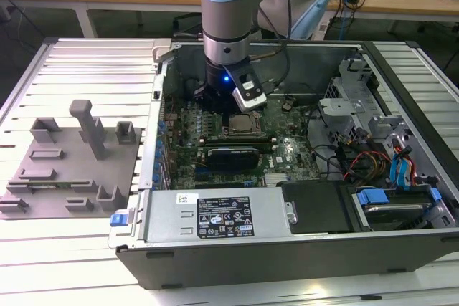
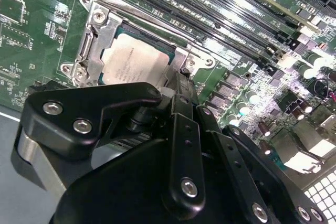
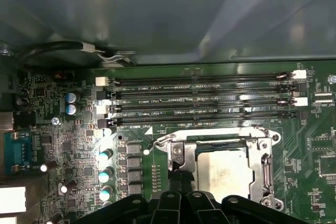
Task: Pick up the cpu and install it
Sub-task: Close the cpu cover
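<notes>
One arm [image 1: 226, 19] was all I had to work with, and it stood nearly vertical over the open computer case [image 1: 287, 249], wrist pointing straight down into the case toward the motherboard [image 1: 215, 145]. The end effector [image 3: 179, 176] was low over the board, at the edge of the metal-framed socket [image 3: 264, 163]. In the first wrist view its two fingers [image 3: 175, 178] looked drawn together with nothing between them, so I read it as closed and empty. In the second wrist view the same fingers ran as one dark bar down to the socket's rim.

The cpu [image 3: 226, 171] lay flat inside the socket, silver top up, with the frame around it. It sat just beside the end effector's tips, not between them; I could not tell whether they touched its edge.

The memory slots [image 3: 205, 100] ran in rows beside the socket. In the exterior view the grey fixture blocks [image 1: 72, 155] stood on the tabletop [image 1: 72, 249], well apart on that view's left.
</notes>
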